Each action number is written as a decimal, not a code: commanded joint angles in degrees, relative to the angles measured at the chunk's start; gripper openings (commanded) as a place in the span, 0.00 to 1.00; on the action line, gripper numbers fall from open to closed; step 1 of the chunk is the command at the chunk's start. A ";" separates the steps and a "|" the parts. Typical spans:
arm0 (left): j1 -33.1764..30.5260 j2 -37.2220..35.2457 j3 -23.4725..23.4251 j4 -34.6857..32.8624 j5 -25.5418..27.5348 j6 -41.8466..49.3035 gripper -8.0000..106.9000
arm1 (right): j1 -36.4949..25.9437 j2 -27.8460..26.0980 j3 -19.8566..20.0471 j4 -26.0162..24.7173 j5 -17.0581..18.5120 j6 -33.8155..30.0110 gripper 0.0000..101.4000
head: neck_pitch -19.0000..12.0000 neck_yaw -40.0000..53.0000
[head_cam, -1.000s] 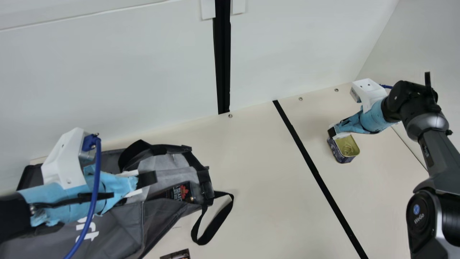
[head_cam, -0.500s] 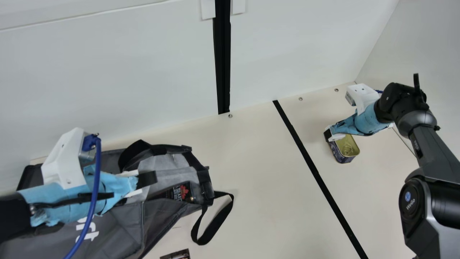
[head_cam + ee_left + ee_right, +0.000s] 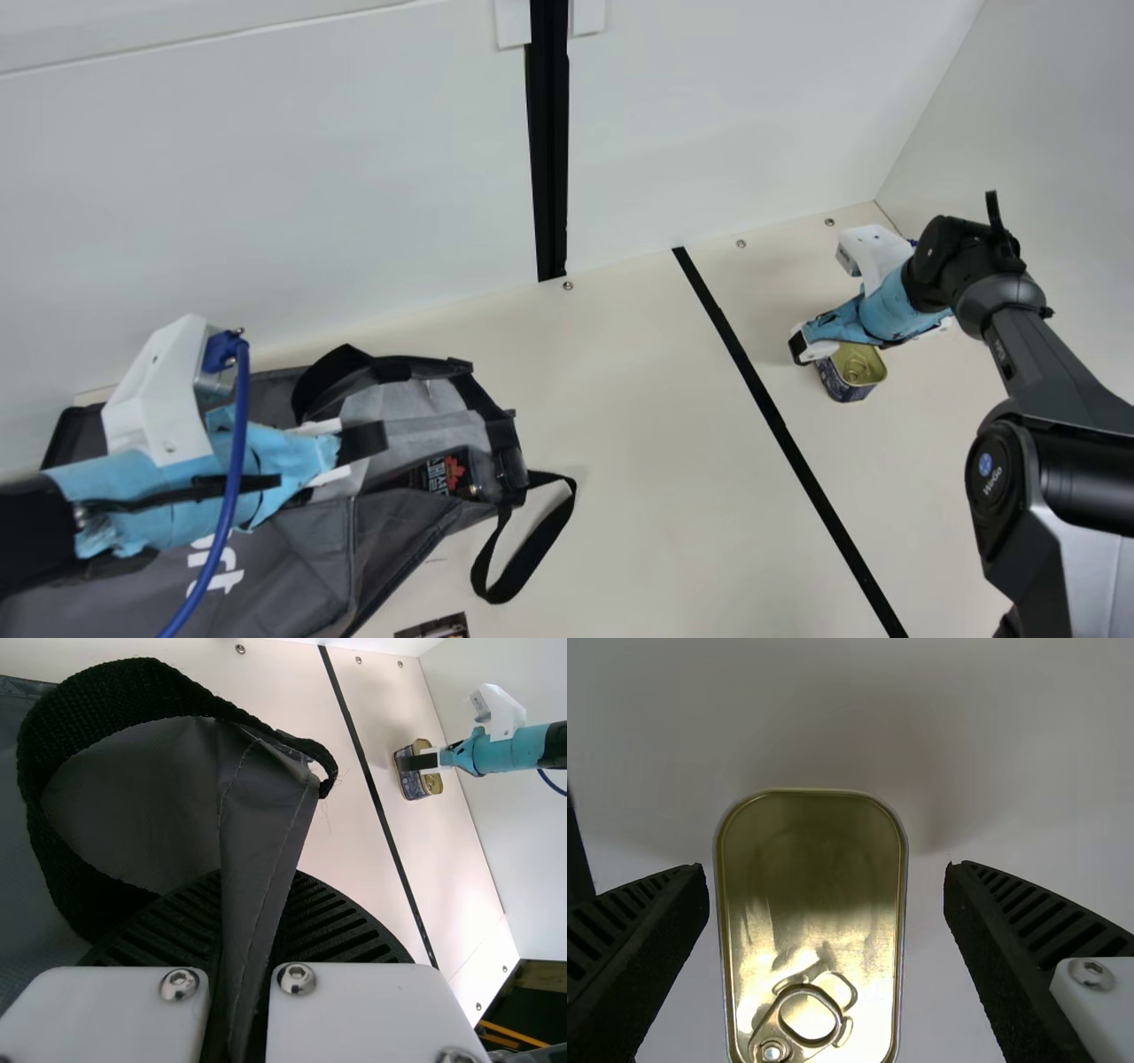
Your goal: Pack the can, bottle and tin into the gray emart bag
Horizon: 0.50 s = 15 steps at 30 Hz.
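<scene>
Gray in the main view, the bag point(image 3: 301, 558) lies on the counter point(image 3: 656, 425), a dark container point(image 3: 446, 474) in its mouth. In the left wrist view my left jaws pinch its edge, likely for holding it open; in the right wrist view, my right jaws stand apart astride the tin point(image 3: 811, 895), lined up for its sides

Left hand point(image 3: 361, 440) pinching gray bag point(image 3: 266, 806) by folded edge, fabric running between black ribbed fingers point(image 3: 341, 926). Black strap point(image 3: 115, 693) looping over bag. Farther off, black line point(image 3: 379, 806) crossing cream desk point(image 3: 447, 890). Tin point(image 3: 431, 786) resting past line, right hand point(image 3: 800, 346) hanging over it. White wall point(image 3: 487, 828) rising along desk edge.
</scene>
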 commanded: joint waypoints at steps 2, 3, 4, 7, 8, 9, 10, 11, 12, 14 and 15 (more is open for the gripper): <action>0.00 0.00 0.00 0.00 0.00 0.00 0.16 | 0.17 0.41 -0.19 -0.42 -0.03 0.21 0.63 | -1.30 -0.05; 0.00 0.00 0.00 0.00 0.00 0.00 0.16 | 0.22 0.54 -0.24 -0.49 -0.07 0.27 0.57 | -1.30 -0.05; 0.00 0.00 0.00 0.00 0.00 0.00 0.16 | 0.28 0.68 -0.34 -0.56 -0.06 0.33 0.50 | -1.30 -0.05; 0.00 0.00 0.00 0.00 0.00 0.00 0.16 | 0.39 1.06 -0.59 -0.70 -0.08 0.55 0.30 | -1.30 -0.05; 0.00 0.00 0.00 0.00 0.00 0.00 0.16 | 0.42 1.17 -0.70 -0.71 -0.05 0.62 0.24 | -1.30 -0.05; 0.00 0.00 0.00 0.00 0.00 0.00 0.16 | 0.43 1.27 -0.82 -0.69 -0.02 0.67 0.17 | -1.30 -0.05; 0.00 0.00 0.00 0.00 0.00 0.00 0.16 | 0.44 1.34 -0.95 -0.65 0.02 0.70 0.11 | -1.30 -0.05; 0.00 0.00 0.00 0.00 0.00 0.00 0.16 | 0.44 1.41 -1.09 -0.59 0.07 0.71 0.04 | -1.30 -0.05; 0.00 0.00 0.00 0.00 0.00 0.00 0.16 | 0.43 1.44 -1.25 -0.48 0.13 0.68 0.00 | -1.30 -0.05; 0.00 0.00 0.00 0.00 0.00 0.00 0.16 | 0.44 1.39 -1.45 -0.22 0.19 0.52 0.00 | -1.30 -0.05; 0.00 0.00 0.00 0.00 0.00 0.00 0.16 | 0.46 1.30 -1.51 -0.10 0.21 0.44 0.00 | -1.30 -0.05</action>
